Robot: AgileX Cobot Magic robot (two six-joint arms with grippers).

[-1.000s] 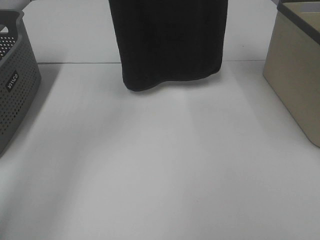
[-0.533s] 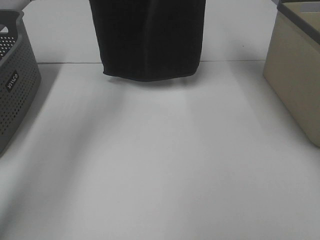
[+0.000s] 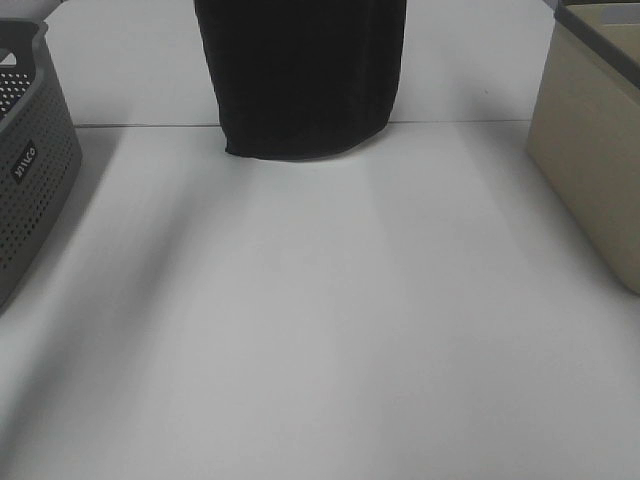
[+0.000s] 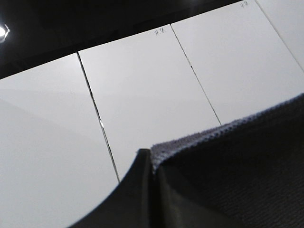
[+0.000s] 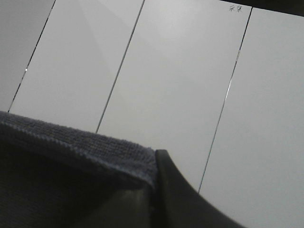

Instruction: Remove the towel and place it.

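The dark towel [image 3: 300,75] hangs down from above the top edge of the exterior view, its lower hem just above the white table near the far seam. Both grippers are out of that view. In the left wrist view my left gripper [image 4: 153,173] is shut on the towel's hemmed edge [image 4: 228,161]. In the right wrist view my right gripper [image 5: 153,183] is shut on another part of the towel's hem [image 5: 71,161]. The towel is held high between the two grippers.
A grey perforated basket [image 3: 30,170] stands at the left edge. A beige bin [image 3: 590,150] stands at the right edge. The white table [image 3: 320,330] spreads between them, with a seam line running across its far part.
The hanging towel has swung left from a second ago, then slightly back right. Its lower hem has risen a little and looks narrower.
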